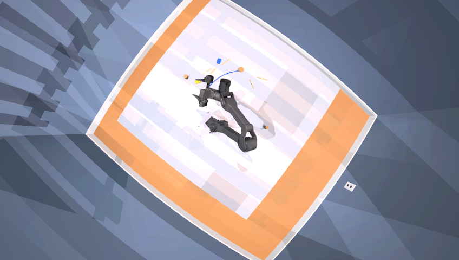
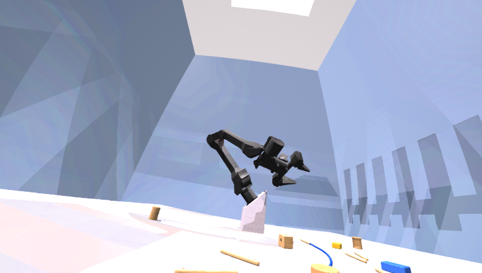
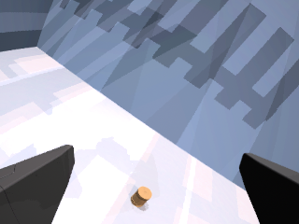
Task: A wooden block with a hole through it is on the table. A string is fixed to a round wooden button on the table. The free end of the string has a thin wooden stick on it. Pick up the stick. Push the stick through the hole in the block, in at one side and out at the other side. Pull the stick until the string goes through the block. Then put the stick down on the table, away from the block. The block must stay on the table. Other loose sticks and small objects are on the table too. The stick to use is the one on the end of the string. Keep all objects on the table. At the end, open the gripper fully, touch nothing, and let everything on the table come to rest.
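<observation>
Gripper (image 2: 292, 174) hangs high above the table, jaws spread wide and holding nothing, ready to descend. The stick (image 2: 305, 241) lies beside the block (image 2: 285, 241), string (image 2: 323, 252) trailing near.

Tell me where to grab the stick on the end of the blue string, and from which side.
Grip the stick near its middle, coming from above with the open gripper turned across its length. It lies flat beside the wooden block, so side approaches are likely crowded; the string trails off its far end.
</observation>
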Tool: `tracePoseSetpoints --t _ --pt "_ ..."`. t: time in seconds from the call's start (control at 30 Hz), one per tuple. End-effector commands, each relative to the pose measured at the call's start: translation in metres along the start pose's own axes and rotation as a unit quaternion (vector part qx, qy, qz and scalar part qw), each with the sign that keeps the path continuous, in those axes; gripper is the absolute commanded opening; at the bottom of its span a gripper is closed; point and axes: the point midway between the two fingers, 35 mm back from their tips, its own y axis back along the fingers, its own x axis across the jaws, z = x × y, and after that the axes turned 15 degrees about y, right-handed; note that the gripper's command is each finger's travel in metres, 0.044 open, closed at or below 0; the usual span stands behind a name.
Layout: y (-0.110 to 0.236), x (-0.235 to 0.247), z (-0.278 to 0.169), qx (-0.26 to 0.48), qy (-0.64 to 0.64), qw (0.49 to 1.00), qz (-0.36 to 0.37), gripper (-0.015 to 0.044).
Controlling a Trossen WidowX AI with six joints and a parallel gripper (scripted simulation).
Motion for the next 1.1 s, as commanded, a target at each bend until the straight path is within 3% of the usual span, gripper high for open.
tracePoseSetpoints --t 0.0,0.17,0.4,0.9,1.07 --pt "0.002 0.004 -0.053 0.134 -0.072 0.986 0.063 0.044" --pt "0.028 0.02 -0.128 0.336 -0.146 0.915 0.17 0.044" --pt "0.088 0.034 -0.198 0.554 -0.16 0.76 0.3 0.044" --pt "0.089 0.034 -0.199 0.556 -0.159 0.757 0.304 0.044" --pt "0.089 0.034 -0.199 0.556 -0.159 0.757 0.304 0.0309"
